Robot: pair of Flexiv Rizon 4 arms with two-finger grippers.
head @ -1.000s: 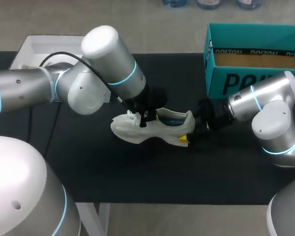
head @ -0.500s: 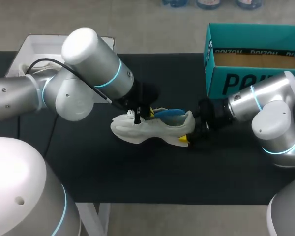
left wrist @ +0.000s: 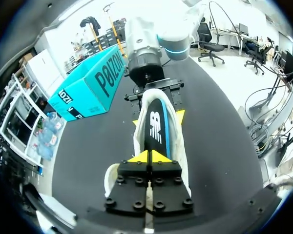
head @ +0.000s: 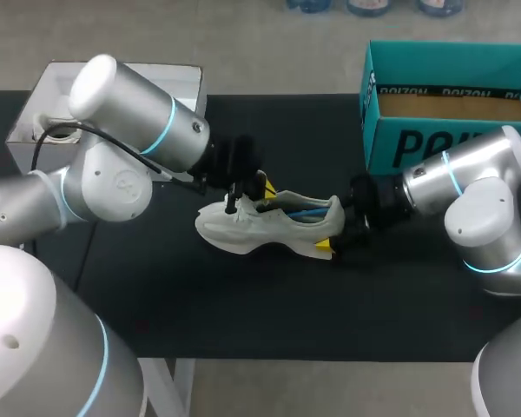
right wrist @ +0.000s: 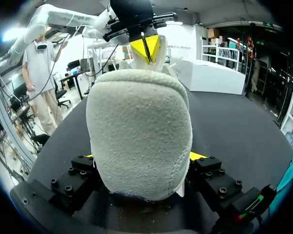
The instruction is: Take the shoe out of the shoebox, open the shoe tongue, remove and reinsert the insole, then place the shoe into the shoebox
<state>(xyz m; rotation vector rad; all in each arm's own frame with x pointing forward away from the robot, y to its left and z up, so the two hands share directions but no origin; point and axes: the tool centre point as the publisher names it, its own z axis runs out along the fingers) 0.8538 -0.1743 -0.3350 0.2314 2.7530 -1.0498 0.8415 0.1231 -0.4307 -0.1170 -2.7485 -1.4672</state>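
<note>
left arm (head: 126,174) | right arm (head: 478,204): silver-white, cyan rings | black cable (head: 122,144) | yellow-tipped jaws

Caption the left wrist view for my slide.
Own jaws shut over the white shoe, insole showing; right arm grips its heel near the teal shoebox.

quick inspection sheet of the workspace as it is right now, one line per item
surface: black table, carrying the items below.
job's things: white shoe on its sole mid-table, with the insole lying inside it; teal shoebox open at the far right, no shoe in it.
clutter: white box at the far left corner.
grippers: left gripper has its tips together at the tongue end of the shoe's opening, and what it pinches cannot be told; right gripper is clamped on the heel from both sides.
cables: black cable looped along the left arm.
surroundings: nothing seen reaching over the table.
</note>
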